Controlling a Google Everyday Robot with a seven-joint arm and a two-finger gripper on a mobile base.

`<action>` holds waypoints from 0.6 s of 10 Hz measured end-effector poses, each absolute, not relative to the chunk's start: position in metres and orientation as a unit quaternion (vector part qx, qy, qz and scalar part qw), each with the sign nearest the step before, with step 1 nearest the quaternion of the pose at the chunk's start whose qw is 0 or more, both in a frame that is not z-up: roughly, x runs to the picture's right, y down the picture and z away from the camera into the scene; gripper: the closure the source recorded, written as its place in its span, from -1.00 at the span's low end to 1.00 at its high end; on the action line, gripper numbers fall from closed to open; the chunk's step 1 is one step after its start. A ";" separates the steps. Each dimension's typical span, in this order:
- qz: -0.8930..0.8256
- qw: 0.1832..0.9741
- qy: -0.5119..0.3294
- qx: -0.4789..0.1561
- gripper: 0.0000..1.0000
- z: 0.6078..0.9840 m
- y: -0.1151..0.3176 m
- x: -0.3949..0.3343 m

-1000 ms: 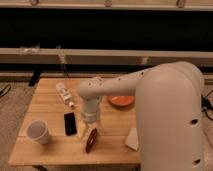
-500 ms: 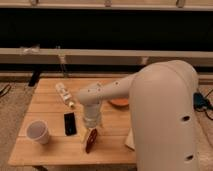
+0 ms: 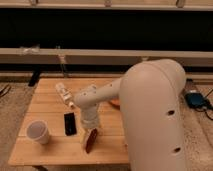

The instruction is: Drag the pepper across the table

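Note:
The pepper [image 3: 90, 140] is a slim dark red thing lying near the front edge of the light wooden slatted table [image 3: 50, 152], just right of the black phone [image 3: 70, 123]. My gripper [image 3: 89, 132] points down right over the pepper's upper end, at the end of the white arm that reaches in from the right. The pepper's top part shows in front of the gripper.
A white cup [image 3: 38, 132] stands at the front left. A clear bottle [image 3: 64, 93] lies at the back left. A sliver of the orange bowl [image 3: 114, 103] shows behind my arm. The big white arm body covers the table's right side.
The big arm body has swung left and hides more of the orange bowl and the table's right side. The gripper has come down a little, and the pepper stays at nearly the same spot.

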State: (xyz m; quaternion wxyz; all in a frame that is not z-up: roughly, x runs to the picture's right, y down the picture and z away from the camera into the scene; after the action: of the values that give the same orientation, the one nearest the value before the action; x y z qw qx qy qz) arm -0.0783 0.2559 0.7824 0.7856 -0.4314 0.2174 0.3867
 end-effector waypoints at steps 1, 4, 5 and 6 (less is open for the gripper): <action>0.388 0.785 0.219 -0.431 -0.60 0.785 0.256 -0.080; 0.396 0.776 0.231 -0.433 -0.44 0.792 0.260 -0.079; 0.401 0.771 0.233 -0.436 -0.20 0.794 0.260 -0.077; 0.406 0.767 0.234 -0.438 -0.01 0.794 0.260 -0.075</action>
State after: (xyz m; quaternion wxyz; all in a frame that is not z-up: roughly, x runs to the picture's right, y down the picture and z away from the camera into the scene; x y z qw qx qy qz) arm -0.0754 0.2605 0.7944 0.7674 -0.4376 0.2340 0.4061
